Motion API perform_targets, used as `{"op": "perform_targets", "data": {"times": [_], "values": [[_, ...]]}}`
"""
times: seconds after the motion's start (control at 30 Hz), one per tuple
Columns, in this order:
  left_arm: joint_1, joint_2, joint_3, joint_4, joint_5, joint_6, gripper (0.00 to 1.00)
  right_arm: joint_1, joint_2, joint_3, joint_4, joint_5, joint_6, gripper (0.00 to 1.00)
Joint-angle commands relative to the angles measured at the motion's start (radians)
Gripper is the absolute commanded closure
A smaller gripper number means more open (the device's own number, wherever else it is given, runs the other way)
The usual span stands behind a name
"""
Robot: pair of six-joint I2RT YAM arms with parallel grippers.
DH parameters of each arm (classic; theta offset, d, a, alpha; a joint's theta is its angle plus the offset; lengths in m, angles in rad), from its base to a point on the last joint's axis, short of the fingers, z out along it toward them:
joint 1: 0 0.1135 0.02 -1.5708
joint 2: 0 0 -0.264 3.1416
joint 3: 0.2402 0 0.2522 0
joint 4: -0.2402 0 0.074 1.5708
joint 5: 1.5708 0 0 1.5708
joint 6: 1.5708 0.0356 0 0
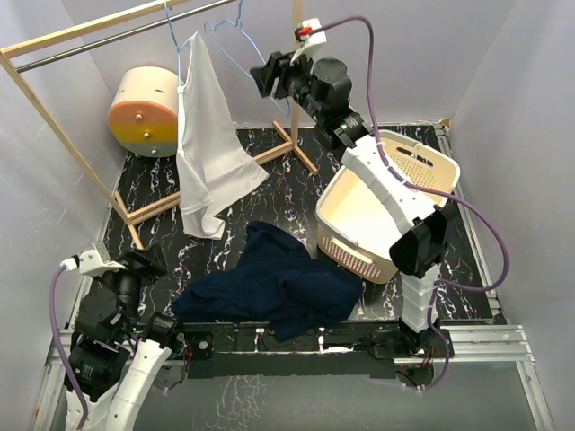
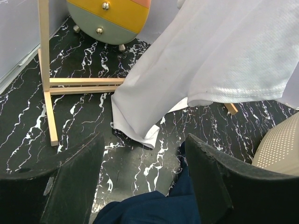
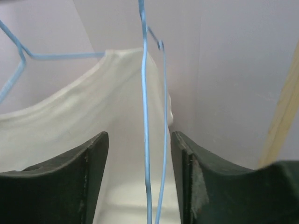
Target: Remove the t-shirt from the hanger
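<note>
Right gripper [image 3: 139,137] was raised at the far end of the table, beside the rail of the wooden clothes rack [image 1: 67,36]. In the right wrist view its jaws stood apart. Thin blue hanger wire [image 3: 145,116] ran upright through the gap and touched neither finger, so nothing was clamped. The white t-shirt [image 1: 208,153] was on the hanger, hung from its collar end near the rail, left of the right gripper. It draped steeply down, and its lower hem lay bunched on the black marbled table [image 1: 287,175] just inside the rack's foot bars. From the top view two hooks of blue wire showed on the rail; I could not tell whether the shirt rode on one hanger or on both. Left gripper [image 2: 145,140] was held well above the near left corner of the table, pointed toward the shirt's hem. Its jaws were open with nothing between them. A navy garment [image 1: 269,283] lay crumpled along the near edge, between the two arm bases, its edge below the left gripper's fingers in the left wrist view. A cream laundry basket [image 1: 422,171] stood tilted on the right side of the table. A round drawer cabinet [image 1: 144,109], in yellow and orange bands, stood at the far left corner behind the rack.
</note>
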Motion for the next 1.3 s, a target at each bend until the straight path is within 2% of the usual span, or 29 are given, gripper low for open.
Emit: {"op": "perform_targets", "data": {"times": [0.0,0.13,0.27,0.33,0.4,0.43,0.5,0.6,0.8,1.0,1.1,1.27], "values": [[-0.001,0.029,-0.004,0.031,0.014,0.016,0.32,0.002,-0.197,-0.235,0.058,-0.013,-0.02,0.37],[0.0,0.033,-0.009,0.033,0.016,0.016,0.32,0.004,-0.429,-0.494,0.067,-0.088,-0.025,0.35],[0.0,0.044,-0.011,0.027,0.005,0.01,0.32,0.05,-0.62,-0.706,-0.059,-0.234,-0.037,0.36],[0.0,0.05,-0.012,0.03,0.007,0.01,0.32,0.123,-0.689,-0.784,-0.15,-0.262,-0.062,0.39],[0.0,0.059,-0.016,0.033,0.016,0.015,0.31,0.276,-0.725,-0.859,-0.227,-0.184,-0.095,0.4],[0.0,0.064,-0.016,0.036,0.022,0.017,0.32,0.394,-0.729,-0.892,-0.264,-0.112,-0.11,0.4],[-0.001,0.077,-0.018,0.04,0.033,0.02,0.32,0.552,-0.717,-0.933,-0.333,0.035,-0.12,0.39],[0.0,0.095,-0.018,0.041,0.038,0.02,0.32,0.667,-0.7,-1.028,-0.37,0.181,-0.107,0.34],[0.0,0.097,-0.02,0.04,0.036,0.017,0.32,0.674,-0.679,-1.171,-0.329,0.117,-0.088,0.25],[0.0,0.095,-0.02,0.037,0.026,0.013,0.31,0.687,-0.588,-1.204,-0.26,0.038,-0.117,0.2],[0.0,0.103,-0.02,0.038,0.028,0.013,0.32,0.697,-0.555,-1.21,-0.205,0.024,-0.145,0.13],[-0.001,0.113,-0.02,0.038,0.032,0.015,0.32,0.711,-0.489,-1.217,-0.135,0.053,-0.175,0.08]]}}
